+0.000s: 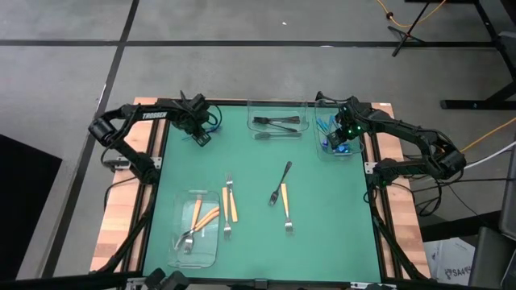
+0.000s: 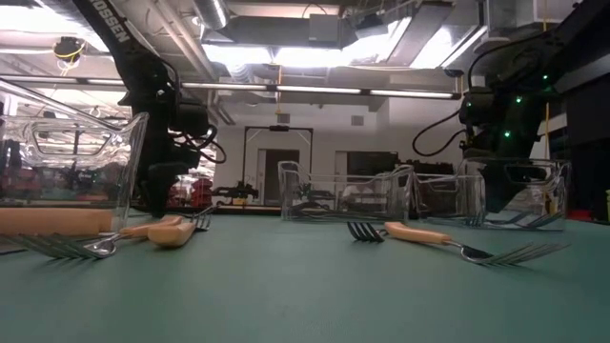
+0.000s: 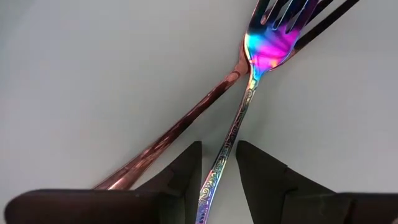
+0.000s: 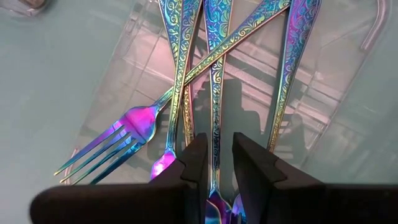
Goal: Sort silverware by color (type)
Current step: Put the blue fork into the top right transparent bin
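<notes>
My left gripper point(image 1: 198, 134) is at the far left of the green mat, closing on an iridescent fork point(image 3: 264, 46). My right gripper point(image 1: 338, 138) is over the far-right clear tray point(image 1: 322, 150), which holds several iridescent utensils point(image 4: 186, 68); it is part open around one of them. Black utensils point(image 1: 276, 123) lie in the far middle tray. The near-left tray point(image 1: 211, 258) holds orange-handled forks point(image 1: 201, 219). Two more orange-handled forks point(image 1: 230, 203) lie side by side on the mat, a third point(image 1: 287, 211) lies farther right, and a black fork point(image 1: 281, 180) lies mid-mat. My left gripper has the fork's patterned handle point(image 3: 225, 152) between its two fingers point(image 3: 186, 171), which lie across it. The handle stands apart from a second, copper-coloured fork, which the neck crosses. Whether the tines touch the mat cannot be told. My right gripper has one iridescent utensil's handle point(image 4: 215, 127) loose between its two fingers point(image 4: 252, 162), coming from above into the tray. The handle runs on over the other utensils. Whether it rests on them or is lifted cannot be told.
The three clear trays have raised walls: two at the far edge, one near left. The wooden table rim point(image 1: 121, 217) frames the mat. Bare mat lies at the near right and left of centre.
</notes>
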Robot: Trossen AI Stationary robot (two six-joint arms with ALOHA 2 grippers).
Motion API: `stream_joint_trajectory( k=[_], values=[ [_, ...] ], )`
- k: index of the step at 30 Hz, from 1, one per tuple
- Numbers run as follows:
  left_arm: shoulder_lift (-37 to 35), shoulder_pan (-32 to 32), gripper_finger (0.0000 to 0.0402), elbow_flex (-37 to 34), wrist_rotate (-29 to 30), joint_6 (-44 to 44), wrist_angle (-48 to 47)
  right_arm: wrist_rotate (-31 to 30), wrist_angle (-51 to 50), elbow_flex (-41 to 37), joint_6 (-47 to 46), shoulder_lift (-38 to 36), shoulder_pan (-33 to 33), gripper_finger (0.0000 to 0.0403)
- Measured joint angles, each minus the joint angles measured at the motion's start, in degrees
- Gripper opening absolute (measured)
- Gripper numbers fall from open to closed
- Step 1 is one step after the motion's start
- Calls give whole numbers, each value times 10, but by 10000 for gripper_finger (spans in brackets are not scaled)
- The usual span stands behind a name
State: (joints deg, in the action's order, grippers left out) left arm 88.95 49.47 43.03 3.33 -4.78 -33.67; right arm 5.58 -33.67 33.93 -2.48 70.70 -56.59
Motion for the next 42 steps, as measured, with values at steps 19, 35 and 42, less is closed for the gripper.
stream_joint_trajectory(
  k=[19, 35, 42],
  values=[
    [-1, 0, 7, 0, 0, -1, 7, 0, -91, 70, 25, 0, -1, 65],
    [-59, -10, 6, -1, 36, -10, 13, 68, -204, 239, 28, -1, 0, 65],
    [-129, -44, 6, -1, 53, -37, 14, 153, -205, 250, 28, -1, 0, 65]
  ],
)
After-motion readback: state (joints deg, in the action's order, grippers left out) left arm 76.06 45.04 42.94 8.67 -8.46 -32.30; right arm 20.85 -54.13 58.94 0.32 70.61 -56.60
